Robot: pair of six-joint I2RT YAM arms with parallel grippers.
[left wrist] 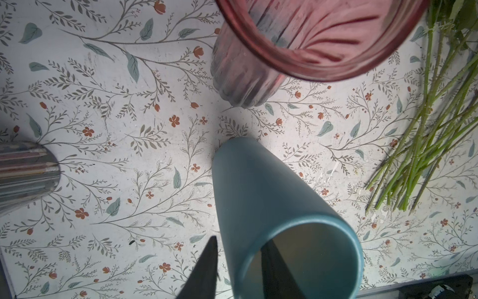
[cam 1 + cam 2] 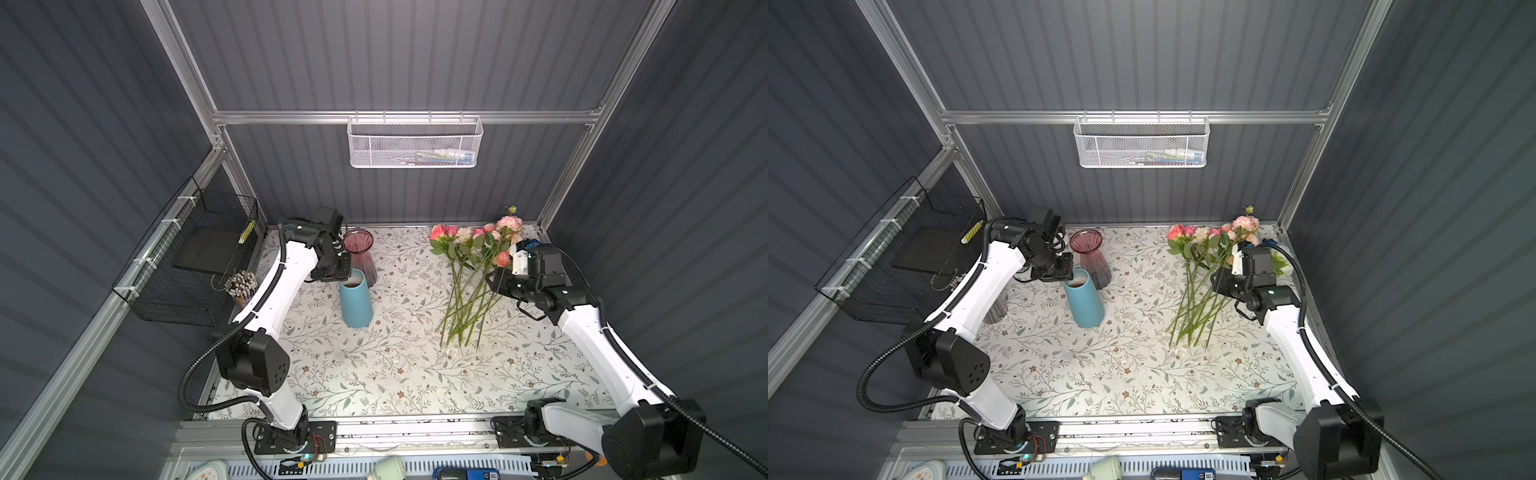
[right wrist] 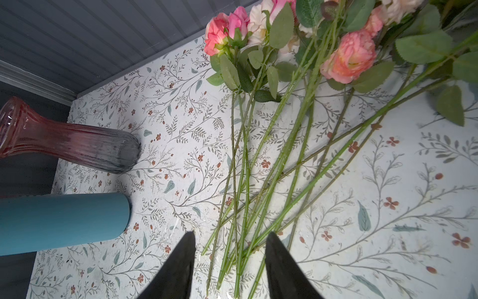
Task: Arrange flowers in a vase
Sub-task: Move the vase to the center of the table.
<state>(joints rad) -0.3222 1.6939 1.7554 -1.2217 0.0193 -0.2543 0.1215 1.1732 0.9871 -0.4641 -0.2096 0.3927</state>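
Flowers (image 2: 460, 248) lie bunched flat, blue vase (image 2: 356, 301) upright.

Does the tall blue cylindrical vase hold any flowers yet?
No. The tall blue cylindrical vase has no stems inside; the flowers lie on the floral table.

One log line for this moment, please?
left gripper: astride blue vase rim | right gripper: open above flowers | flowers: lying on table

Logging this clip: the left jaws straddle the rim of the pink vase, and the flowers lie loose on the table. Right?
No: in the left wrist view the left jaws straddle the rim of the blue vase, not the pink vase. The flowers lie loose on the table.
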